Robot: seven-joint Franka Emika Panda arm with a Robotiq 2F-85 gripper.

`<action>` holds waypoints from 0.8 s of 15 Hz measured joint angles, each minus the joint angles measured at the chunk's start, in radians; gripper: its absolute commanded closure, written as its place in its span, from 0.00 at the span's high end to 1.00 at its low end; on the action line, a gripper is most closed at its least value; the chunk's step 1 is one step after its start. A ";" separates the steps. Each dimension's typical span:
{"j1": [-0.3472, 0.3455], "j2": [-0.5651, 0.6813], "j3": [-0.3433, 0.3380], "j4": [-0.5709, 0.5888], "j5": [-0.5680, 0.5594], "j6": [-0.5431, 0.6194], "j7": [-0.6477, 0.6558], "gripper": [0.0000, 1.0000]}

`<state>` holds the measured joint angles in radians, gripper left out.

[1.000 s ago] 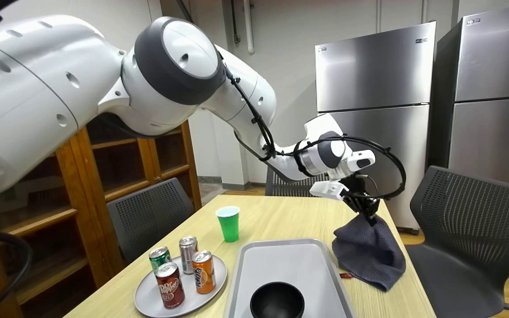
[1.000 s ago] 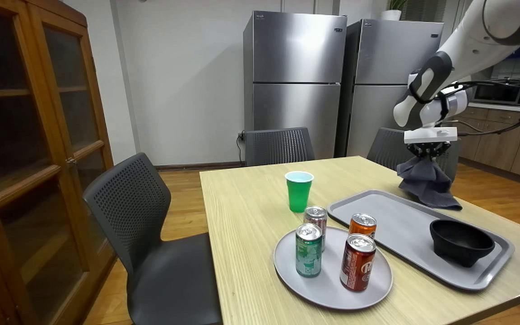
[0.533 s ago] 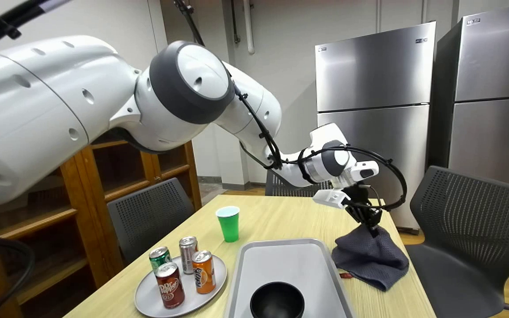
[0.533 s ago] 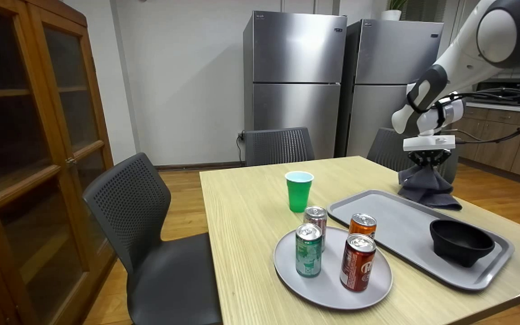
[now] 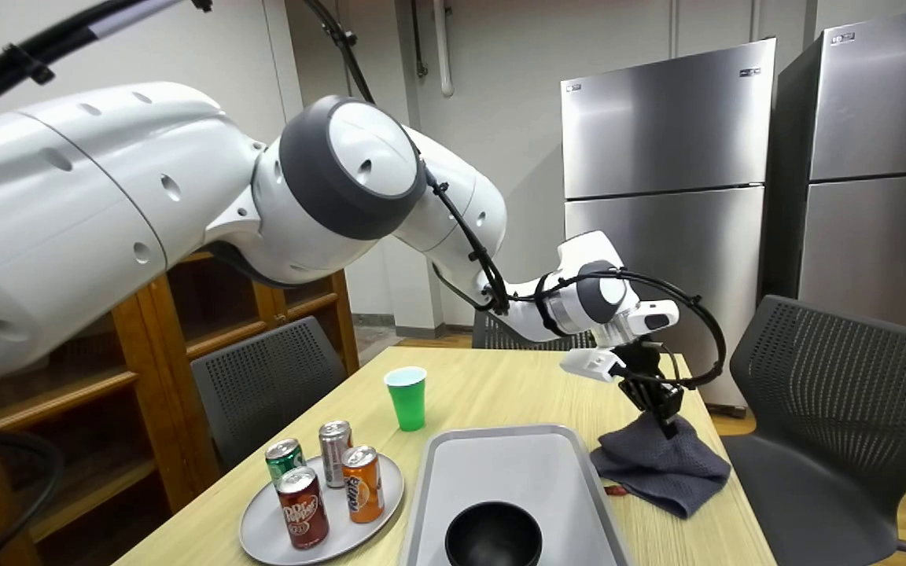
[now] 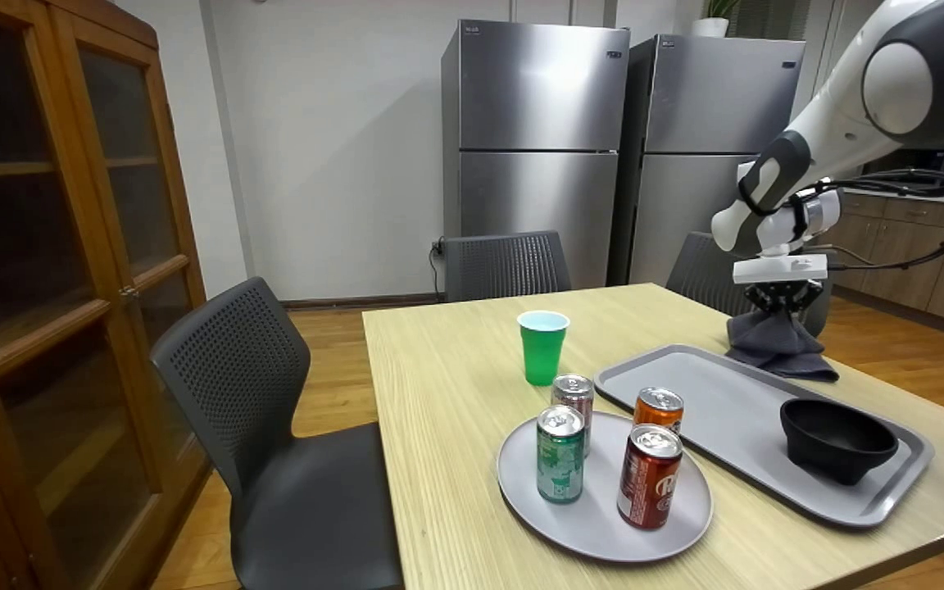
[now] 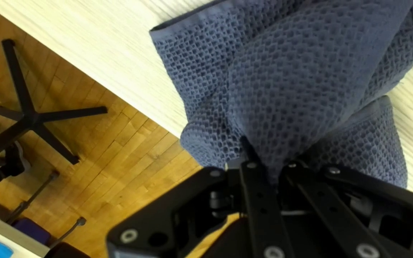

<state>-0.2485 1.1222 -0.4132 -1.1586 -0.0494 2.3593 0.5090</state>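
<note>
Grasping a cloth (image 7: 296, 86) in the claw (image 7: 273, 168), bunched and pinched up between the fingers (image 7: 262, 208), as shown in the wrist view. Hanging in folds right below the claw and resting at the bottom on the table (image 7: 120, 61), near an edge. Best judged as the middle of handling the cloth: gripped, and not yet let go. Hard to say from this alone whether being raised or set down. On the same judgement, calling next for a firm pinch through any sideways or upward move, or, if letting go, for fingers spread wide enough to shed the soft weave without a snag. Likely to drag at the hem, so worth lifting fully before any shift. Mind the tray (image 5: 500, 464), just beside the cloth, with contact hard to make out; mind too a red thing (image 5: 616, 490) by the hem, too small to name. Farther from the claw, on the tray, note a bowl (image 5: 494, 541); past the tray, a plate (image 6: 599, 528) with four cans (image 6: 650, 483) upright on it; well apart from the claw, an upright cup (image 6: 543, 356). On the claw's other side, away from the tray, note a chair (image 5: 838, 405).
</note>
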 measured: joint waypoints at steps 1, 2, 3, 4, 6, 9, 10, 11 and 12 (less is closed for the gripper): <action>-0.001 0.001 0.000 0.000 0.003 -0.004 0.000 0.40; -0.001 0.001 0.000 0.001 0.005 -0.008 0.000 0.46; -0.001 0.001 0.000 0.002 0.005 -0.009 0.000 0.54; -0.001 0.001 0.000 0.003 0.006 -0.009 0.000 0.61; 0.000 0.000 0.000 0.008 0.009 -0.009 0.000 0.76; 0.004 -0.008 0.001 0.009 0.012 -0.008 0.000 0.99; 0.005 -0.012 0.001 0.009 0.014 -0.008 0.000 1.00; 0.007 -0.018 0.002 0.008 0.015 -0.008 0.000 1.00; 0.010 -0.024 0.002 0.006 0.016 -0.007 0.000 1.00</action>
<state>-0.2389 1.0985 -0.4113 -1.1525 -0.0331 2.3523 0.5090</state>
